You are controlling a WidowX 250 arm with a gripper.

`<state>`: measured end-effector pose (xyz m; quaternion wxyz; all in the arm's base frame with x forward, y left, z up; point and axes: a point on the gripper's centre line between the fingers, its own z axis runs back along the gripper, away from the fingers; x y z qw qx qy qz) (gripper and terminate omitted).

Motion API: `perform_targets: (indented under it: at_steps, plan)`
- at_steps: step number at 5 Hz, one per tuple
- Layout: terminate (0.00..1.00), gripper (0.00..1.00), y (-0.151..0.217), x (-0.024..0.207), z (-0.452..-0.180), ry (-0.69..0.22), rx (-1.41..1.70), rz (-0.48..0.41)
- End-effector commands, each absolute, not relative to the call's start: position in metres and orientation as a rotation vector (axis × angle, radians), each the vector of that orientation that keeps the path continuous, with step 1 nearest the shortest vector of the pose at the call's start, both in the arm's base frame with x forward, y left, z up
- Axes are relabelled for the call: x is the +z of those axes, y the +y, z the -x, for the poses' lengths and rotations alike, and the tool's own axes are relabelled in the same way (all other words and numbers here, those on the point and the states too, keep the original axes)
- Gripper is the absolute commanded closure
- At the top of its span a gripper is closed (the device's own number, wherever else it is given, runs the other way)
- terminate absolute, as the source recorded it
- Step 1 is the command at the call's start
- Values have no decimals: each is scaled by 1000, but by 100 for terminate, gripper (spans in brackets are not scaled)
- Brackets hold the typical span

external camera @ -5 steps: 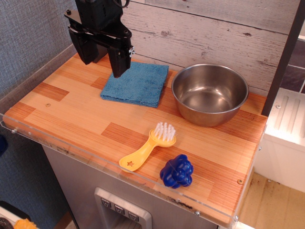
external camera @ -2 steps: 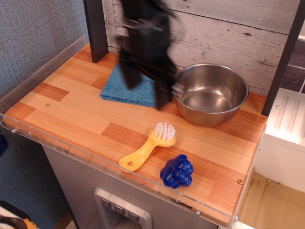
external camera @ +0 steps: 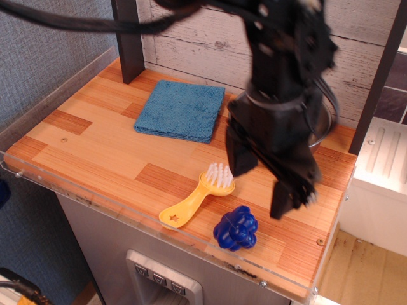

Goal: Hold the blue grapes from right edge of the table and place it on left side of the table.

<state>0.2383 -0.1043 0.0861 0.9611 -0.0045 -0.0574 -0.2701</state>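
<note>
The blue grapes (external camera: 236, 228) are a small glossy deep-blue bunch lying near the front right edge of the striped wooden table (external camera: 95, 136). My black gripper (external camera: 262, 188) hangs open above the right part of the table, its two fingers spread apart. It is above and slightly behind the grapes, not touching them. One fingertip (external camera: 236, 166) is near the brush head, the other (external camera: 282, 206) is right of the grapes. The gripper is motion-blurred and empty.
A yellow brush (external camera: 197, 196) with white bristles lies just left of the grapes. A flat blue cloth (external camera: 181, 109) lies at the back middle. A steel bowl (external camera: 324, 124) is mostly hidden behind the arm. A clear acrylic rim (external camera: 159, 223) edges the table.
The arm has swept from the back left, across the cloth, to the right, and now hangs low over the table just behind the grapes. The objects have not moved.
</note>
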Motion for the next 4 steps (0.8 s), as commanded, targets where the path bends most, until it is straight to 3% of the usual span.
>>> perform_targets:
  at_steps: [1, 4]
  plan:
    - [0, 0, -100, 61, -232, -54, -506, -1]
    - [0, 0, -82, 17, -239, -3, -454, -53]
